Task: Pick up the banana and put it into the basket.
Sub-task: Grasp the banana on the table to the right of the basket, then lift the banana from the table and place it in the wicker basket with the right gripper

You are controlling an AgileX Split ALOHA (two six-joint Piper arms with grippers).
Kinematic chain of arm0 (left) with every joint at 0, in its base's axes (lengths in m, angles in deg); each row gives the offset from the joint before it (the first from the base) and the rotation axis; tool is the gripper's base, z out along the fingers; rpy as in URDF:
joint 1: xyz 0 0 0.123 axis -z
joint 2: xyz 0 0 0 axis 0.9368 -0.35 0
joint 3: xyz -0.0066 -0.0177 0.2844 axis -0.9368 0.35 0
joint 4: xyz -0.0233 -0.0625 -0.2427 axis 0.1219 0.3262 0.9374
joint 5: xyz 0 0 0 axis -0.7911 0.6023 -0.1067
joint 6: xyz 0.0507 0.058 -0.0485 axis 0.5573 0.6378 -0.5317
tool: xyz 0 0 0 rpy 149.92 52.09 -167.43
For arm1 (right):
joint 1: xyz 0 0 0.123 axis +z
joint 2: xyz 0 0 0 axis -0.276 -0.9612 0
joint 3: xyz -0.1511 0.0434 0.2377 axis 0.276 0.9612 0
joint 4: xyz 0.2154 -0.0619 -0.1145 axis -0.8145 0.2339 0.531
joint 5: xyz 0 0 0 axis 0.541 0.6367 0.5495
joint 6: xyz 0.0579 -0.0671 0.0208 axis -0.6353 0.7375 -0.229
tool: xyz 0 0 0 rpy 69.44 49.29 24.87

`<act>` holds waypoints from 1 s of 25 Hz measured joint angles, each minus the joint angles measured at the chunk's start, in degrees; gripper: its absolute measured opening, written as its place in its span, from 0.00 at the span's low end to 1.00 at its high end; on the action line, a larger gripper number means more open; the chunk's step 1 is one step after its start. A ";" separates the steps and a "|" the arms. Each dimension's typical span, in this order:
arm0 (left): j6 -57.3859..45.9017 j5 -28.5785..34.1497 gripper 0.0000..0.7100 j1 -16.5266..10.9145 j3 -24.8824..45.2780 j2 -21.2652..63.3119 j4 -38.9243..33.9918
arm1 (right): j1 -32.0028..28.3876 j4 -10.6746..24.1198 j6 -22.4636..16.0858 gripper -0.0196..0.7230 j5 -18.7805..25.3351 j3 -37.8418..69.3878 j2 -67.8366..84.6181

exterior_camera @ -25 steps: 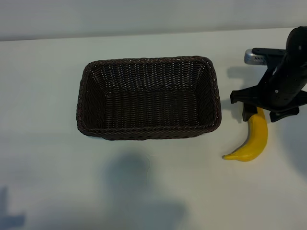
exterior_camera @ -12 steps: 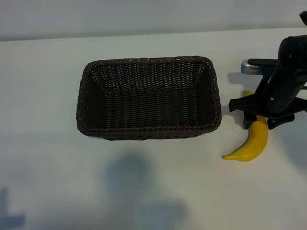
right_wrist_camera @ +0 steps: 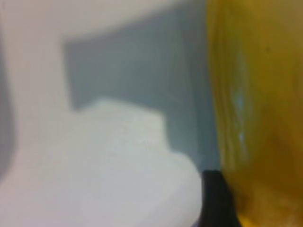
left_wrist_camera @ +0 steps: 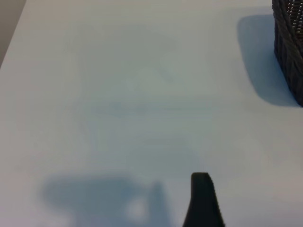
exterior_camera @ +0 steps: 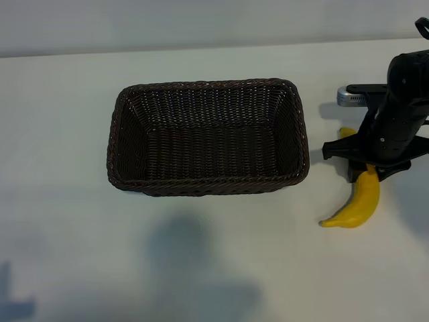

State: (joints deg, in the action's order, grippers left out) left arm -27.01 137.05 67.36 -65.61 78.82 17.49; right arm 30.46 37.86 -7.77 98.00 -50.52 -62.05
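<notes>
The yellow banana (exterior_camera: pixel 358 201) lies on the white table right of the dark-brown wicker basket (exterior_camera: pixel 208 137). My right gripper (exterior_camera: pixel 367 172) stands over the banana's upper half, with the jaws closed on it; the stem end (exterior_camera: pixel 346 132) sticks out behind the gripper. In the right wrist view the banana (right_wrist_camera: pixel 255 94) fills one side and a black finger (right_wrist_camera: pixel 215 201) rests against its flank. The other finger is hidden. Only one finger (left_wrist_camera: pixel 202 201) of my left gripper shows, above bare table, with the basket's corner (left_wrist_camera: pixel 289 47) far off.
The basket is empty and its right wall (exterior_camera: pixel 303 134) is a short way left of the banana. The table's far edge (exterior_camera: pixel 201 47) runs behind the basket. Arm shadows fall on the table near the front (exterior_camera: pixel 194 268).
The right gripper has come lower over the banana and its jaws have narrowed around it. The banana has slid slightly to the right. The left arm has not moved.
</notes>
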 joint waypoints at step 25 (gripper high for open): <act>0.00 0.00 0.75 0.00 0.06 0.00 0.00 | 4.74 -0.60 8.70 0.61 25.68 -25.54 5.58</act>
State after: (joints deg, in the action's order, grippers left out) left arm -27.01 137.05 67.36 -65.55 78.82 17.49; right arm 35.20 37.26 0.93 123.68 -76.07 -56.47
